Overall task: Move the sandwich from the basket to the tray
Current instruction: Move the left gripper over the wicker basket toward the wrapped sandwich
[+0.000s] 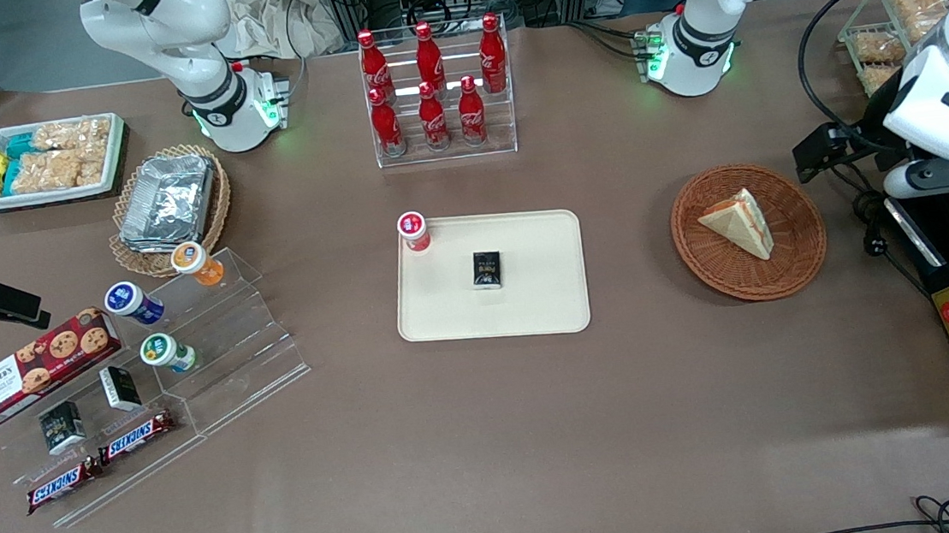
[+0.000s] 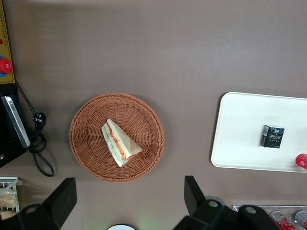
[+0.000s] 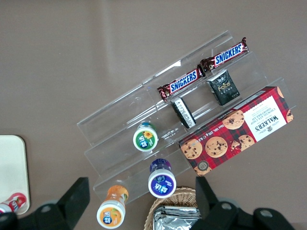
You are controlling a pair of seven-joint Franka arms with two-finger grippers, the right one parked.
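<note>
Sandwich (image 2: pixel 121 143) waits in basket (image 2: pixel 117 137).
Gripper (image 2: pixel 127 199), fingers spread wide and empty, hovers high above its rim.

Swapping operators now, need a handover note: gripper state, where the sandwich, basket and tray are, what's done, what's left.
Gripper: open, empty, held high above the table, near the basket but not over the sandwich.
Sandwich: lying in the basket, toward the working arm's end of the table. Untouched.
Tray: mid-table, apart from the basket. It already carries a small black box and a red-capped bottle at one corner; the rest is bare.
Done: nothing yet.
Left: descend, grasp sandwich, lift, carry to tray, release on bare area.
</note>
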